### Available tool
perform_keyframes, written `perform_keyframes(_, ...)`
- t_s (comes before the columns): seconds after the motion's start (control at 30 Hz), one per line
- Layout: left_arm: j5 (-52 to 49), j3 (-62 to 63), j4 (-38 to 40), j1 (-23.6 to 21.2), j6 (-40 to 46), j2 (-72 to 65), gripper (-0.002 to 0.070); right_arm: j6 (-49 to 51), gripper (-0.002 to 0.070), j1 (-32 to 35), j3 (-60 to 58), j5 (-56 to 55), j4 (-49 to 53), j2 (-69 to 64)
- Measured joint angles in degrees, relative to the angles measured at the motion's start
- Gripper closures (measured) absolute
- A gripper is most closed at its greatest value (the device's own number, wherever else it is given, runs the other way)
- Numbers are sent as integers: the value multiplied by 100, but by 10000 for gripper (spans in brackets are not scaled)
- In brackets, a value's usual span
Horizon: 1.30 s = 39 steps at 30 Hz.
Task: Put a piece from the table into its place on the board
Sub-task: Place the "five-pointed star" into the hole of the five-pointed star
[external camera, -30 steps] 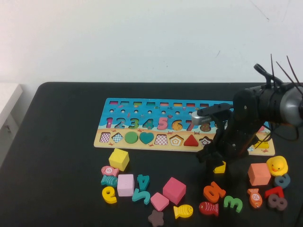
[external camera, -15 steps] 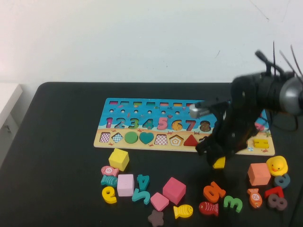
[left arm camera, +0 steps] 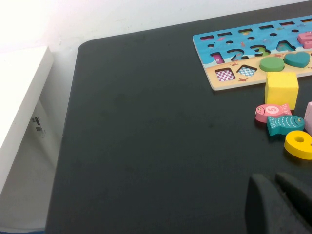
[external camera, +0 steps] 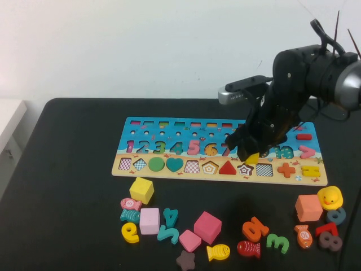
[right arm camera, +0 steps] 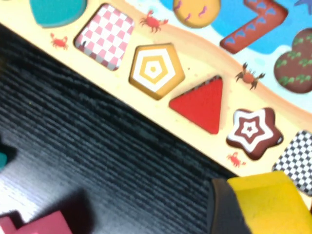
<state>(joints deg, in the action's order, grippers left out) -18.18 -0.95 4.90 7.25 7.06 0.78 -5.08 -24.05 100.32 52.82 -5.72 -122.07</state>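
Right gripper (external camera: 252, 156) raised, clamped; left gripper (left arm camera: 280, 204) higher.

Lighting is bright and even. My left wrist view washes out to white glare on the wall (left arm camera: 29, 19). The matte tabletop (external camera: 73, 169) shows no glare, and shadows are soft. In my right wrist view the yellow piece (right arm camera: 265, 202) is out of focus, while the board (right arm camera: 161, 83) is sharp.
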Motion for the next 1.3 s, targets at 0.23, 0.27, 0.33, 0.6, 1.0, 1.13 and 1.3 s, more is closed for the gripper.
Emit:
perform_keyframes(0.23, 0, 0, 0, 0, 0, 0, 676, 0, 310, 0, 0, -460, 31, -63)
perform_keyframes(0.27, 0, 0, 0, 0, 0, 0, 676, 0, 310, 0, 0, -526, 31, -93)
perform_keyframes(0.33, 0, 0, 0, 0, 0, 0, 676, 20, 310, 0, 0, -611, 20, -184)
perform_keyframes(0.6, 0, 0, 0, 0, 0, 0, 676, 20, 311, -97, 0, -928, -482, -460)
perform_keyframes(1.0, 0, 0, 0, 0, 0, 0, 676, 176, 310, -581, 0, -1506, -529, -496)
perform_keyframes(1.13, 0, 0, 0, 0, 0, 0, 676, 386, 304, -594, 0, -1603, -482, -602)
perform_keyframes(1.3, 0, 0, 0, 0, 0, 0, 676, 461, 304, -594, 0, -1638, -389, -794)
